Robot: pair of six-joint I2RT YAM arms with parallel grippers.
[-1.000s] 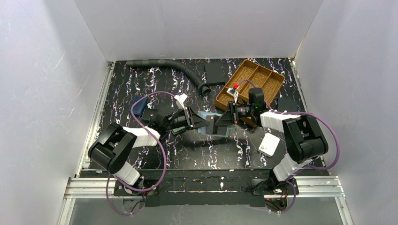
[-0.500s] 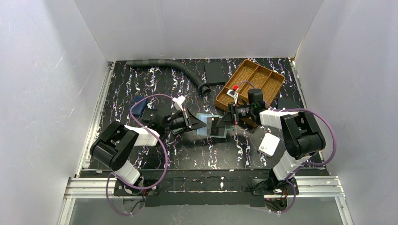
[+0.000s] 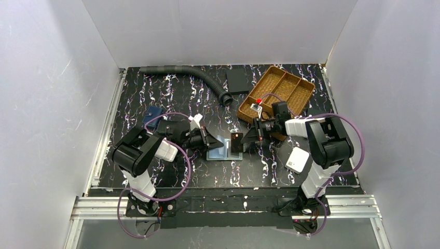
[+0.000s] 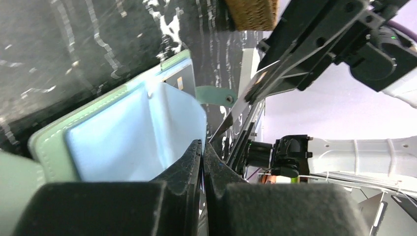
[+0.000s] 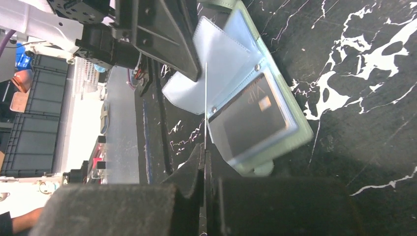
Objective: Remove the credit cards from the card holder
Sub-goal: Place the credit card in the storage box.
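The sage-green card holder (image 3: 222, 152) lies open on the mat, pale blue inside. My left gripper (image 3: 209, 141) is shut on one pale-blue sleeve (image 4: 162, 123) and holds it up; its jaws meet at the sleeve's edge (image 4: 203, 143). My right gripper (image 3: 245, 139) is shut on a thin dark card (image 3: 236, 141), seen edge-on in the right wrist view (image 5: 205, 98) above the open holder (image 5: 275, 142). A black card (image 5: 251, 115) with a chip sits in a clear sleeve of the holder. The snap tab (image 4: 214, 94) sticks out on the far side.
A brown wicker tray (image 3: 283, 88) is just behind the right gripper. A white square box (image 3: 297, 160) lies by the right arm. A navy pouch (image 3: 154, 113) is behind the left arm. A black corrugated hose (image 3: 192, 75) and a black slab (image 3: 237, 80) lie at the back.
The left gripper and the holder have shifted toward the near left. The holder's sleeve now stands raised, and the dark card is held flat side up in the right gripper.
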